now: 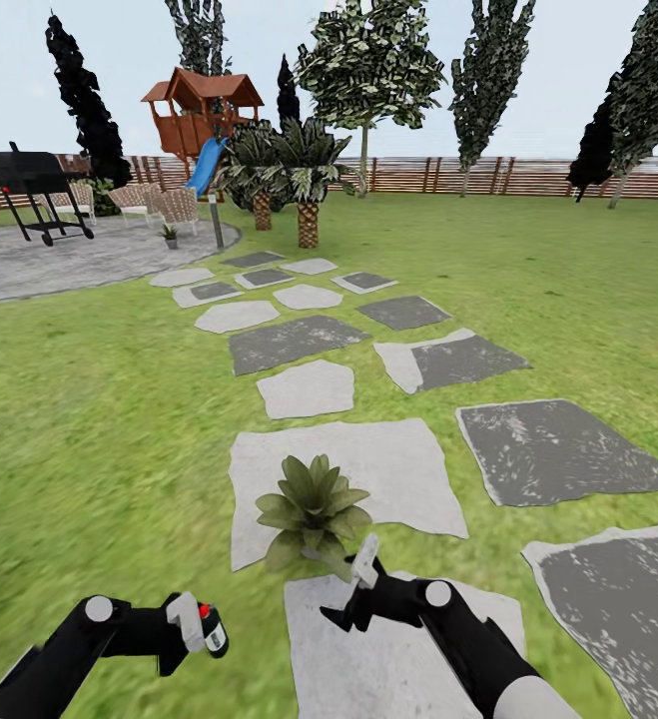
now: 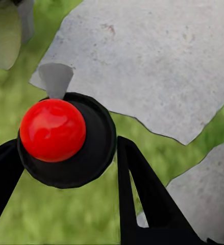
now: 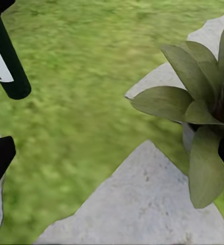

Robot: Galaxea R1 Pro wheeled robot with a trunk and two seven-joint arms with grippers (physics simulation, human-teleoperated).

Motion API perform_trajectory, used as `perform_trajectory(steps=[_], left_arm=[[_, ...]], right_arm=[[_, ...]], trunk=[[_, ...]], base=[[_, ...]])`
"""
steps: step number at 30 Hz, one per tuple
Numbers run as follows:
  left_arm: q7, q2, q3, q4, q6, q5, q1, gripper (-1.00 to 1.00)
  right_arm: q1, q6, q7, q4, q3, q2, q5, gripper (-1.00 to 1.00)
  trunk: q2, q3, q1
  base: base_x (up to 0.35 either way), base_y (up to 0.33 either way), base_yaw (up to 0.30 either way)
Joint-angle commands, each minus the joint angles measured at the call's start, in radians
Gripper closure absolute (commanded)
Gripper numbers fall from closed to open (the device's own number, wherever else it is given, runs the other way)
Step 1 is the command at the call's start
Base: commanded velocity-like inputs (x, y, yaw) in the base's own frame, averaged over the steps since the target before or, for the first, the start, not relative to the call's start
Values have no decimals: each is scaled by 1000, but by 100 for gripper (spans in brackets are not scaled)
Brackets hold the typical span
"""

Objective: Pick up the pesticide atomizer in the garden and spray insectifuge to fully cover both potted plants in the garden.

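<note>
Dark pesticide atomizer (image 1: 210, 631) pinched between left gripper (image 1: 194, 627) jaws; right gripper (image 1: 353, 589) jaws spread.

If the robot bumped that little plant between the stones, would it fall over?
Probably it could tip. The potted plant has wide leaves over a tiny pot, so it looks top-heavy. It stands on the grass between two stepping stones. The leaves would likely bend rather than break.

Head view: high, facing forward and down over lawn (image 1: 99, 419) and stepping stones (image 1: 343, 479) toward the fence (image 1: 528, 178). Left wrist view: close, looking down at stone (image 2: 157, 61) and grass. Right wrist view: close beside the potted plant (image 3: 203, 117), shared with the head view (image 1: 314, 509).
</note>
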Motion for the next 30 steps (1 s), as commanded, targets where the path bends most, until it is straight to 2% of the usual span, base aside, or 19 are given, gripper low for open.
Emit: perform_trajectory(steps=[1, 3, 4, 5, 9, 10, 13, 18, 22, 30], left_arm=[[-2, -8, -5, -2, 1, -7, -1, 100], [-2, -15, -6, -2, 1, -22, -1, 100], [-2, -38, -7, -2, 2, -76, -2, 100], [-3, -43, -7, -3, 3, -88, -2, 100], [-4, -48, -6, -9, 3, -98, -4, 100], [-4, -48, -6, -13, 3, -98, -5, 100], [-4, -52, -6, -42, 4, -98, -9, 100], [-4, -80, -10, -44, 3, -103, -10, 100], [-4, -101, -50, -44, 8, -137, -10, 100], [-2, -133, -62, -44, 11, -155, -10, 100]], right_arm=[[-1, -9, 22, 0, -1, 2, 11, -100], [-1, -10, 36, 0, -1, 7, 12, -100], [-1, -10, 44, 1, 0, 11, 12, -100], [-1, -10, 45, 1, 0, 12, 12, -100], [-1, -10, 46, 3, 2, 12, 12, -100], [-1, -10, 46, 3, 3, 12, 12, 100], [-1, -9, 62, 3, 4, 13, 12, 100], [-1, -9, 116, -1, 28, 15, 12, 100], [-1, -9, 127, -2, 38, 29, 12, 100], [-1, -9, 145, -2, 39, 49, 14, 100]], trunk=[[0, -1, 0], [0, -1, 0], [0, -1, 0], [0, -1, 0], [0, -1, 0], [0, -1, 0], [0, -1, 0], [0, -1, 0], [0, -1, 0], [0, -1, 0]], base=[[0, 0, 0], [0, 0, 0], [0, 0, 0], [0, 0, 0], [0, 0, 0], [0, 0, 0], [0, 0, 0], [0, 0, 0], [0, 0, 0], [0, 0, 0]])
